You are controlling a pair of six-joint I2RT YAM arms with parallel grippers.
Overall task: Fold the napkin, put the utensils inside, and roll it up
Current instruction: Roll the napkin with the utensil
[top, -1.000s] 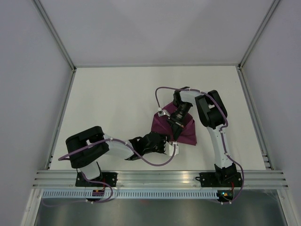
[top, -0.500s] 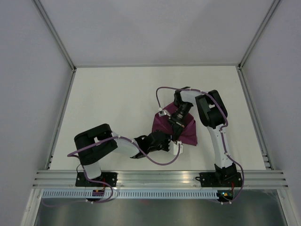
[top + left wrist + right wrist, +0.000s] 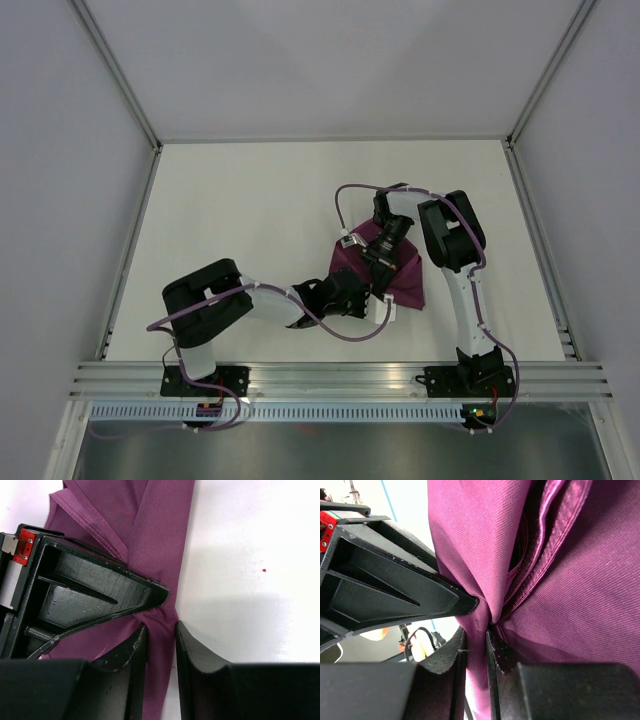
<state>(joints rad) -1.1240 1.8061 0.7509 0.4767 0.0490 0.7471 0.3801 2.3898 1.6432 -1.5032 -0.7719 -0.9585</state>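
Plain white table (image 3: 250, 200) boxed in by pale grey walls (image 3: 60, 180), with slim metal posts (image 3: 118, 75) in the corners. Ribbed aluminium rail (image 3: 340, 375) runs along the near edge. Lighting's soft and even, probably overhead.

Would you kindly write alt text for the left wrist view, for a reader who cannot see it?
The left claw pinches a bunched fold of the purple napkin between its black fingers. The cloth fans out toward the top left over a white table.

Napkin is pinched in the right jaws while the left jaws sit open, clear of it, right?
No: the left jaws are shut on the napkin too, pinching a fold, as the left wrist view shows. The right jaws do pinch it.
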